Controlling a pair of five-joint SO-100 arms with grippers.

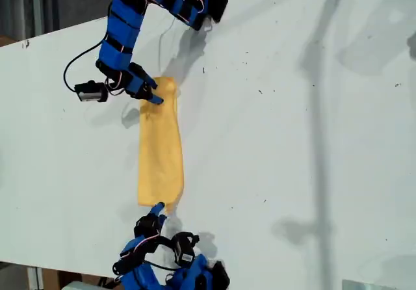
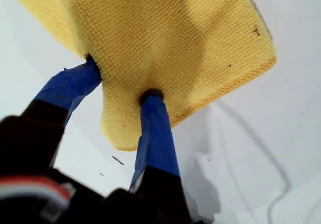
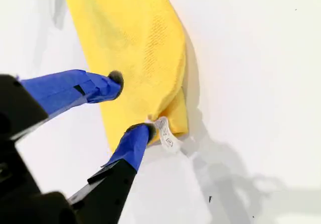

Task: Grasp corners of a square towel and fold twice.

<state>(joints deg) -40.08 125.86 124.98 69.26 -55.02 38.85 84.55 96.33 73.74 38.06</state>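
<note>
1. The towel (image 1: 160,150) lies on the white table (image 1: 292,140) as a narrow folded strip in the centre-left of the exterior view. Its long axis runs from the upper part of the frame to the lower part.
2. My first gripper (image 1: 155,98) is at the strip's upper end, on the corner toward the exterior view's left. In the first wrist view its jaws stand apart at the cloth, one finger (image 2: 150,101) on top and the other at the edge.
3. My second gripper (image 1: 158,207) is at the strip's lower end. Its jaws stand apart, one tip on the cloth and the other beside the white tag (image 3: 168,136), so this corner does not look gripped.
4. Each arm is nearest its own end, and the towel stretches straight away from both pairs of jaws.
5. Judged from this, the second fold must carry one short end along the long axis onto the other.
</note>
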